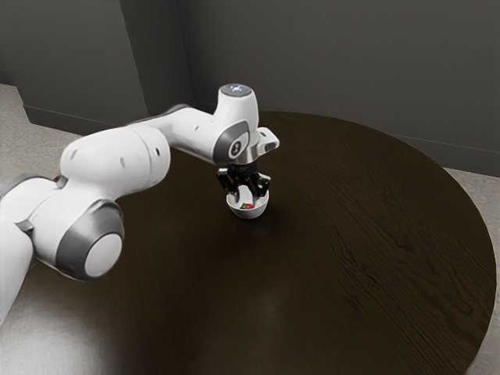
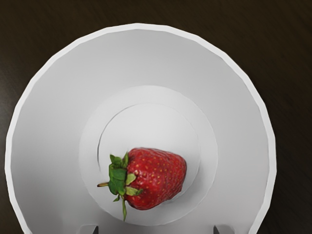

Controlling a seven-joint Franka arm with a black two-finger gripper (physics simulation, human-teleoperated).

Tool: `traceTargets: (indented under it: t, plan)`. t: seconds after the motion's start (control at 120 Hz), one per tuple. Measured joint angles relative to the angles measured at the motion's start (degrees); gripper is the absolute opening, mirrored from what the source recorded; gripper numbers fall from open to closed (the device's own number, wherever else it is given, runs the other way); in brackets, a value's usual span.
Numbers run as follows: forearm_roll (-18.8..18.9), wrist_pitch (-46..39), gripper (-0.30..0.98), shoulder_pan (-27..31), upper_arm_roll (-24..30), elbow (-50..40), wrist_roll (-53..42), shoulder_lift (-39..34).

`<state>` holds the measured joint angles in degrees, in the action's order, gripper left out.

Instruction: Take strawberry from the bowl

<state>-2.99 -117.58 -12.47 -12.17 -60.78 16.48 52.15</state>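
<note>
Exterior: your claw (image 1: 249,193) is at the white bowl (image 1: 248,214) on the dark bench (image 1: 336,305), fingers apart, strawberry (image 1: 248,206) inside. Wrist: you've got the strawberry on its side in the bowl's bottom, off-center toward the claw's fingertips.

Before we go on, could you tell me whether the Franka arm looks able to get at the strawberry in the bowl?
Probably yes: the end effector is open over the bowl, and nothing covers the strawberry, though the bowl's sloping walls might leave little room around it.
</note>
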Motion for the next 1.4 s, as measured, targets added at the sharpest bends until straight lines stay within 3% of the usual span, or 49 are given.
traceTargets:
  t: [0.917,1.4]
  plan:
    - [-1.1,-2.9,0.27,1.2,0.1,5.1,0.0,6.3]
    - [-1.0,-4.0,0.15,1.3,0.5,6.3,0.2,6.9]
